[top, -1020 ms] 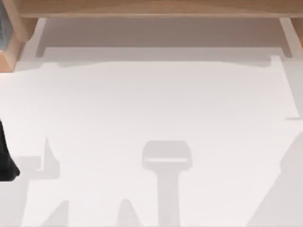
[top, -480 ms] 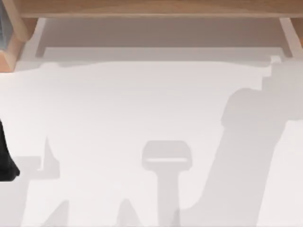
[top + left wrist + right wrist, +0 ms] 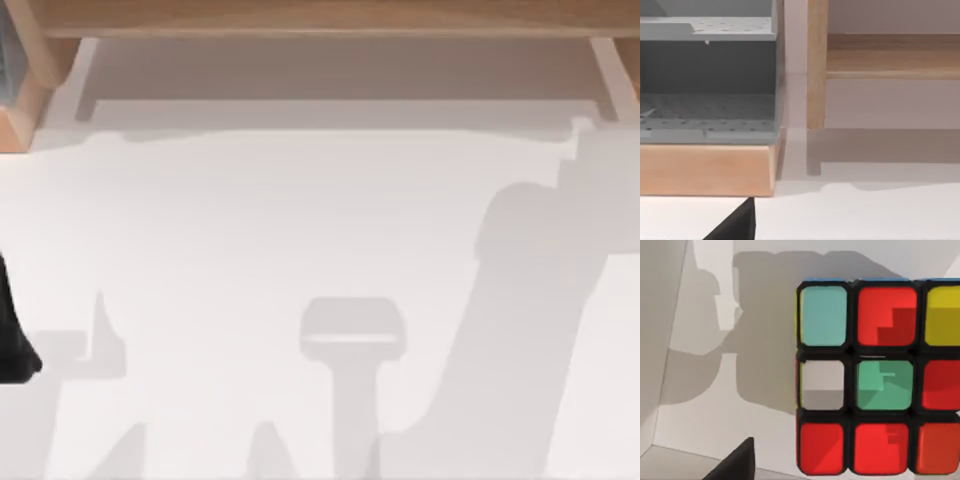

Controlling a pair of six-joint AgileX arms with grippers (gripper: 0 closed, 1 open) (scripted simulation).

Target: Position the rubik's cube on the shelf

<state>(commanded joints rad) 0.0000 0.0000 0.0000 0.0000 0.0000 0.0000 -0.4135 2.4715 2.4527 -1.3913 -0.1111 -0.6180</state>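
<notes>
While the right wrist view has the rubik's cube (image 3: 865,375) close under the camera, teal, red, yellow, white and green stickers facing it, you cannot tell whether the right pincer is clamped on it or merely above it; only a dark finger at the bottom left is distinguishable. White surface (image 3: 700,430) lies beyond the cube.

Top view: shelf (image 3: 320,18) runs along the far edge, one side support (image 3: 40,60) at the left. Left arm (image 3: 12,330) parked at the left edge; its pincer state cannot be told. Its wrist view faces a grey perforated rack (image 3: 707,75) on a wooden base (image 3: 705,170), beside the shelf's upright.

Risks, as judgement:
- Shelf board overhangs; approach too low and the cube strikes its front edge.
- Shallow or off-centre hold could let the cube twist or drop during transfer.
- Release near the board's lip may tip it back onto the surface.
</notes>
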